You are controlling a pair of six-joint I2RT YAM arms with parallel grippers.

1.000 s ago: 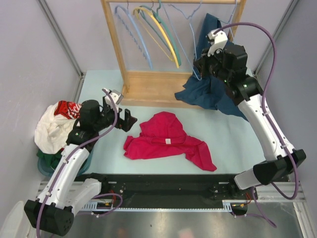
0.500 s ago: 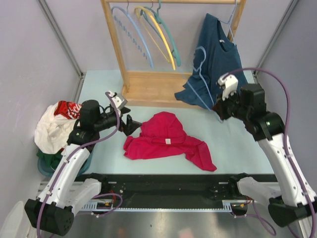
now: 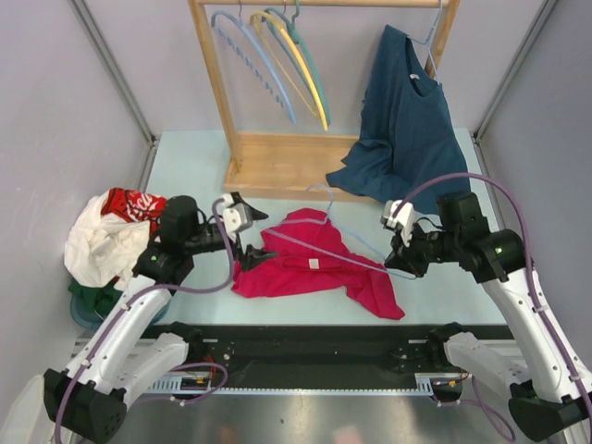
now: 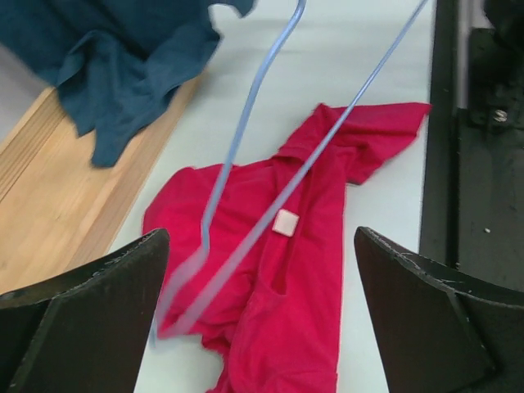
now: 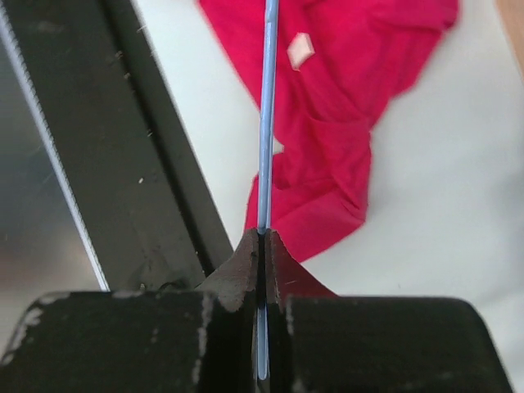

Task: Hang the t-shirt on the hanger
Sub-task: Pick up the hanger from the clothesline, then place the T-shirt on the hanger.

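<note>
Looking from top: right gripper (image 3: 400, 267) pinches the hanger (image 3: 333, 253) by a corner, its wire crossing over the t-shirt (image 3: 305, 270) on the table (image 3: 185, 166); left gripper (image 3: 254, 231) at the shirt's left edge.
Left wrist: fingers (image 4: 82, 319) spread wide; hanger above t-shirt, white label (image 4: 285, 222) showing.
Right wrist: fingers clamped on hanger wire; t-shirt beyond.

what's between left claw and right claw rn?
Top view: the t-shirt lies crumpled between left claw and right claw; the hanger, pinched by the right claw, stretches over it toward the left.
</note>
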